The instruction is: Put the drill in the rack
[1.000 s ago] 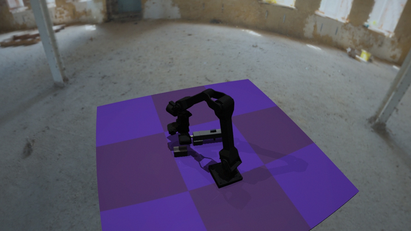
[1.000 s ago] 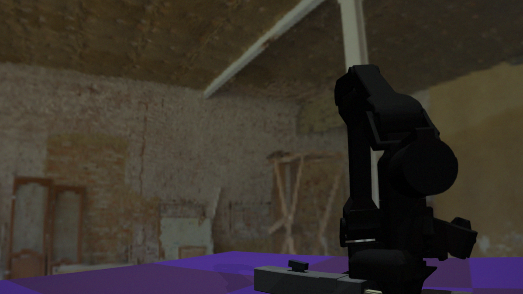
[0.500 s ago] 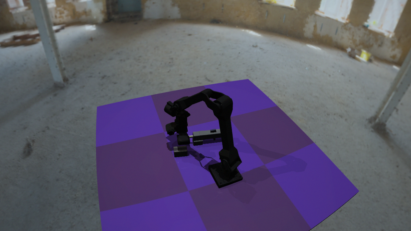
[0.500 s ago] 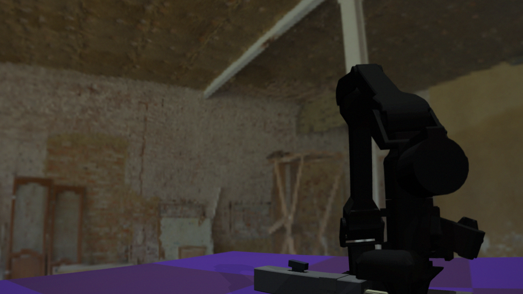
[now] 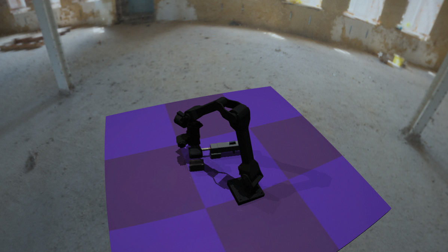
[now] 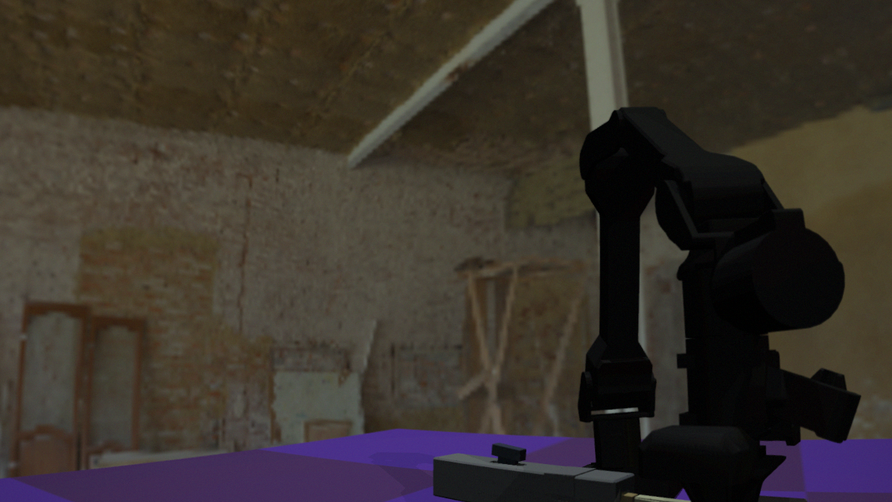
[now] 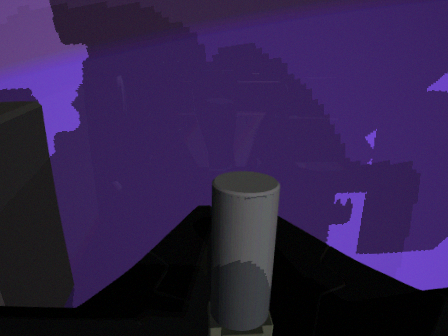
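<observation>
The drill has a grey cylindrical handle (image 7: 243, 238) on a pale thin shaft (image 5: 205, 148) (image 6: 648, 497). The shaft runs into a dark grey housing block (image 5: 223, 147) (image 6: 499, 477) that lies on the purple mat (image 5: 140, 181). A small black key (image 5: 232, 143) (image 6: 508, 452) stands on top of the block. My gripper (image 5: 195, 152) (image 6: 698, 465) (image 7: 227, 219) is low over the mat at the block's left end, shut on the drill's handle. The rack (image 5: 196, 164) is a small dark block on the mat just in front of the gripper.
My arm's base (image 5: 245, 192) stands on the mat to the right of the rack, and the arm arches over the housing block. A dark shape (image 7: 27, 211) fills the left edge of the wrist view.
</observation>
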{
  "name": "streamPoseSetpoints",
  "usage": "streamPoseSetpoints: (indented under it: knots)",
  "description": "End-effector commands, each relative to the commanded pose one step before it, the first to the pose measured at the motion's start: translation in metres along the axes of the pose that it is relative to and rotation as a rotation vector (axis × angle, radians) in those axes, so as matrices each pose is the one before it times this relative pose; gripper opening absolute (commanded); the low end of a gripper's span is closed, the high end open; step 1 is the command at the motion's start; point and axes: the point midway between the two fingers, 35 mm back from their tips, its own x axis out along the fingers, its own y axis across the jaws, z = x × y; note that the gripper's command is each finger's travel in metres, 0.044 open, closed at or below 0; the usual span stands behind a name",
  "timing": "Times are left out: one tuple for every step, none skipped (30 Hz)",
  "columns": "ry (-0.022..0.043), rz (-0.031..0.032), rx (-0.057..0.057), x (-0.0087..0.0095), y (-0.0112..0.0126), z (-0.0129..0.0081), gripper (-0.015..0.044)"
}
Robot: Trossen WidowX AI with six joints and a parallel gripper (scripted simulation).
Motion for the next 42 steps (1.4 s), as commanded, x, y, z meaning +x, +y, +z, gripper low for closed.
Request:
streamPoseSetpoints:
  knots:
    - [-0.00317,0.00128,0.0014,-0.00108,0.00046,0.00669,0.0000]
    - [-0.00012,0.00001,0.0000,-0.00002,0.00003,0.00144,0.0000]
    - [-0.00013,0.00001,0.0000,-0.00002,0.00004,0.00153,0.0000]
    - [-0.00013,0.00001,0.0000,-0.00002,0.00004,0.00160,0.0000]
    - [-0.00014,0.00001,0.0000,-0.00002,0.00004,0.00166,0.0000]
    - [-0.00014,0.00001,0.0000,-0.00002,0.00005,0.00172,0.0000]
    - [-0.00015,0.00001,0.0000,-0.00002,0.00005,0.00179,0.0000]
    - [-0.00016,0.00001,0.0000,-0.00002,0.00005,0.00186,0.0000]
    - [-0.00007,0.00000,0.0000,-0.00001,0.00003,0.00084,0.0000]
    - [-0.00003,0.00000,0.0000,-0.00002,0.00004,0.00041,0.0000]
    - [-0.00009,0.00000,0.0000,-0.00001,0.00003,0.00109,0.0000]
    - [-0.00013,0.00001,0.0000,-0.00002,0.00003,0.00150,0.0000]
    - [-0.00012,0.00001,0.0000,-0.00001,0.00002,0.00146,0.0000]
    - [-0.00012,0.00000,0.0000,-0.00001,0.00002,0.00140,0.0000]
    - [-0.00012,0.00001,0.0000,-0.00001,0.00002,0.00145,0.0000]
    - [-0.00013,0.00001,0.0000,-0.00002,0.00003,0.00154,0.0000]
    - [-0.00013,0.00001,0.0000,-0.00002,0.00003,0.00160,0.0000]
    - [-0.00014,0.00001,0.0000,-0.00002,0.00004,0.00165,0.0000]
    - [-0.00014,0.00001,0.0000,-0.00002,0.00004,0.00171,0.0000]
    - [-0.00015,0.00001,0.0000,-0.00002,0.00004,0.00178,0.0000]
    - [-0.00015,0.00001,0.0000,-0.00002,0.00004,0.00185,0.0000]
    - [-0.00011,0.00001,0.0000,-0.00002,0.00002,0.00126,0.0000]
    - [-0.00008,0.00001,0.0000,-0.00002,0.00003,0.00099,0.0000]
    - [-0.00007,0.00000,0.0000,-0.00001,0.00002,0.00084,0.0000]
    - [0.00005,-0.00001,0.0000,-0.00029,-0.00009,-0.00061,0.0000]
    - [0.00008,-0.00002,0.0000,-0.00067,-0.00018,-0.00101,0.0000]
    - [0.00008,-0.00002,0.0000,-0.00106,-0.00016,-0.00096,0.0000]
    - [0.00002,0.00001,0.0000,-0.00087,0.00008,-0.00027,0.0000]
    - [0.00001,0.00001,0.0000,-0.00050,0.00013,-0.00013,0.0000]
    - [0.00000,0.00000,0.0000,-0.00058,0.00001,-0.00008,0.0000]
    - [0.00000,-0.00001,0.0000,-0.00062,-0.00010,0.00000,0.0000]
    - [0.00000,-0.00001,0.0000,-0.00065,-0.00010,0.00001,0.0000]
    - [0.00000,0.00000,0.0000,-0.00064,-0.00005,-0.00003,0.0000]
    - [0.00000,0.00000,0.0000,-0.00063,-0.00003,-0.00005,0.0000]
    - [0.00000,0.00000,0.0000,-0.00060,-0.00002,-0.00006,0.0000]
    - [0.00000,0.00000,0.0000,-0.00059,-0.00003,-0.00005,0.0000]
    - [0.00000,0.00000,0.0000,-0.00059,-0.00002,-0.00006,0.0000]
    - [0.00000,0.00000,0.0000,-0.00059,-0.00002,-0.00005,0.0000]
    - [0.00000,0.00000,0.0000,-0.00059,-0.00003,-0.00005,0.0000]
    - [0.00000,0.00000,0.0000,-0.00060,-0.00003,-0.00005,0.0000]
    - [0.00000,0.00000,0.0000,-0.00060,-0.00003,-0.00005,0.0000]
    - [0.00000,0.00000,0.0000,-0.00060,-0.00003,-0.00005,0.0000]
